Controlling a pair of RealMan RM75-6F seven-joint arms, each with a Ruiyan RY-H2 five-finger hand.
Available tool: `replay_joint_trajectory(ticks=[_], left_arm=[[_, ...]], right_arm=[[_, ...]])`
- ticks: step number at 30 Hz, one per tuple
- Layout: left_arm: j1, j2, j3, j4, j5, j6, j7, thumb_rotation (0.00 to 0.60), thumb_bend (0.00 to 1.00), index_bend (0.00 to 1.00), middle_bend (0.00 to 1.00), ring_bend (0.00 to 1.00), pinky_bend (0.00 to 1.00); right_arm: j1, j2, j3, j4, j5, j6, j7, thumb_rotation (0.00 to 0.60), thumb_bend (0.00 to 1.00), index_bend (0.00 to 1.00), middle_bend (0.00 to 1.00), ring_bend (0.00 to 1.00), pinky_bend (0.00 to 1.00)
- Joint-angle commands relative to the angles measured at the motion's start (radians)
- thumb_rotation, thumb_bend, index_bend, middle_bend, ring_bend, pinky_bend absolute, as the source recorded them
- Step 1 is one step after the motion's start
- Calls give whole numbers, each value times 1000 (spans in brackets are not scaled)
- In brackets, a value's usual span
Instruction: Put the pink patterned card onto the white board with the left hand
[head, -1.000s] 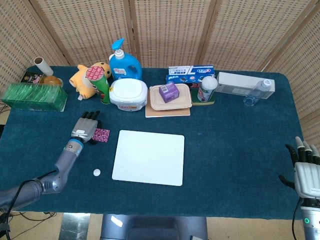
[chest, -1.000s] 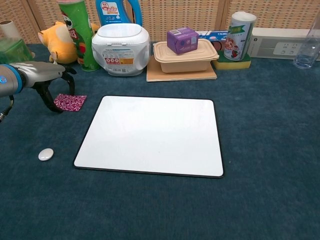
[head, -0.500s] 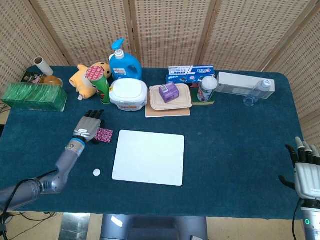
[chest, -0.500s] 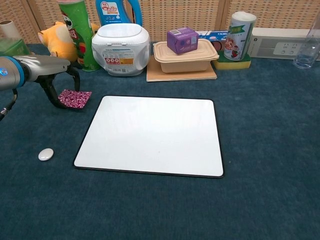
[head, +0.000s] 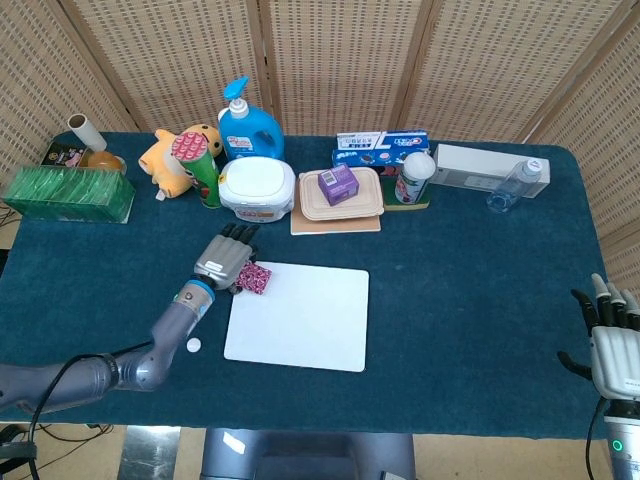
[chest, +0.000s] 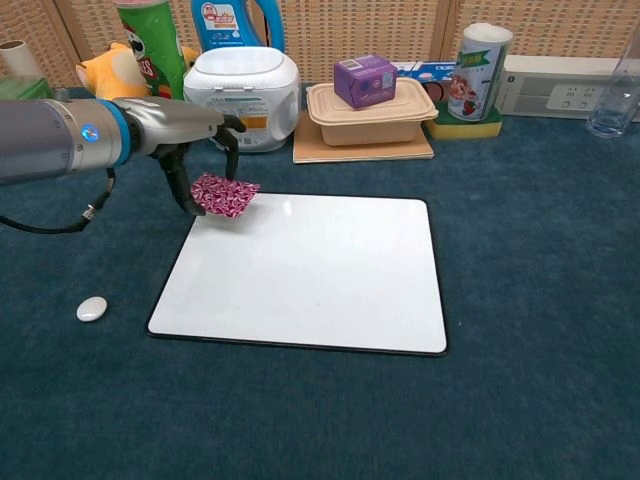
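Observation:
My left hand (head: 224, 260) (chest: 196, 140) holds the pink patterned card (head: 254, 279) (chest: 224, 194) in its fingertips. The card is tilted and hangs just above the white board's (head: 300, 320) (chest: 310, 275) far left corner. The board lies flat on the blue tablecloth in the middle of the table. My right hand (head: 612, 340) rests with fingers spread at the table's near right edge, holding nothing; the chest view does not show it.
A small white disc (head: 193, 345) (chest: 91, 308) lies left of the board. Behind it stand a white tub (chest: 242, 85), a green can (chest: 150, 60), a plush toy (head: 170, 155), a lunch box with a purple carton (chest: 367, 95), and a clear bottle (head: 512, 185).
My left hand has lifted the pink card off the cloth and carried it right, from beside the board to above its far left corner. The right hand has stayed still.

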Motion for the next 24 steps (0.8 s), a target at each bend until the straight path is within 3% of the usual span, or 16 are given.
replay_joint_trajectory(ticks=[1, 15, 16, 21, 24], left_arm=[[-44, -37, 5, -14, -45, 9, 53, 600, 161, 478, 0, 0, 24], [-161, -144, 23, -25, -155, 26, 166, 600, 156, 464, 0, 0, 24], [-165, -146, 24, -27, -155, 27, 169, 600, 153, 438, 0, 0, 24], [-183, -147, 33, -38, -179, 30, 178, 600, 120, 74, 0, 0, 24], [-192, -144, 37, -50, -195, 40, 185, 600, 98, 2, 0, 0, 24]], right_arm=[[0, 1, 0, 0, 0, -1, 3, 600, 28, 155, 0, 0, 0], [-1, 8, 5, -2, 6, -1, 14, 600, 27, 155, 0, 0, 0], [-2, 8, 5, -2, 7, -1, 15, 600, 28, 155, 0, 0, 0], [-4, 10, 5, -5, 4, 5, 14, 600, 28, 154, 0, 0, 0], [-4, 10, 4, -6, 2, 6, 13, 600, 28, 154, 0, 0, 0]])
